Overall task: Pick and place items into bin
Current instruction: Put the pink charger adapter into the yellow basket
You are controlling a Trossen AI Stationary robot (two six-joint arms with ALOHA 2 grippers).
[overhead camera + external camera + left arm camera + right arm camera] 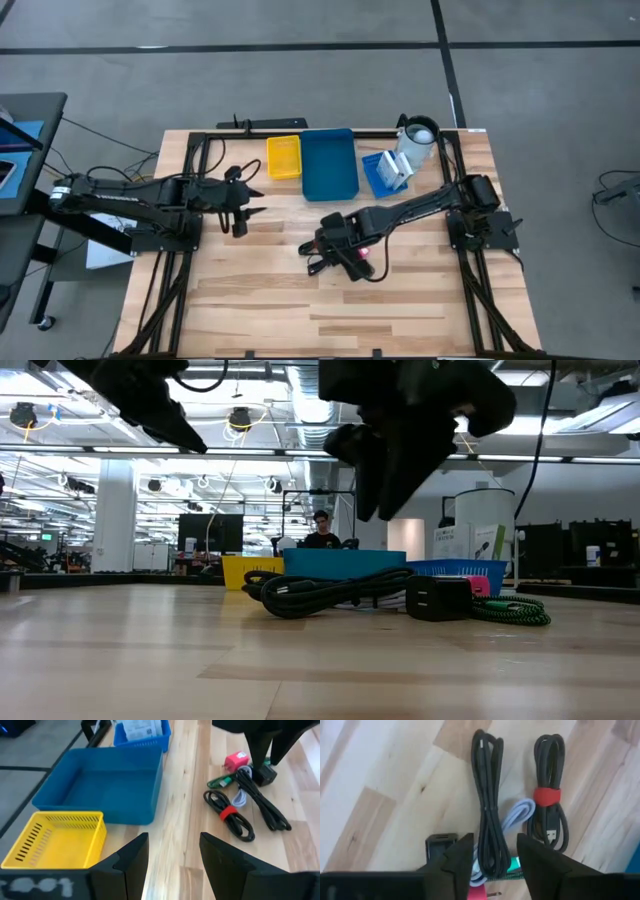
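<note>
Black coiled cable (pixel 487 800) lies directly beneath the right gripper (pixel 492 857), jaws parted and apparently empty: pick step. Next, descend, clamp, carry to the blue bin (pixel 329 164); left gripper (pixel 172 862) waits apart, jaws spread.

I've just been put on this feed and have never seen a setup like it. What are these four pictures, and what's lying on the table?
It is a two-armed robot at a wooden table. One picture looks straight down, one looks level across the tabletop, and the other two come from cameras on each wrist. The left tool hangs open over bare wood, holding nothing. The right tool stands open over a black cable bundle, not gripping it. Beside that lie a black cable with a red strap, a pale cable, a green cable, a black charger and a pink plug. At the far edge sit a yellow basket, a large blue bin and a small blue basket.
</note>
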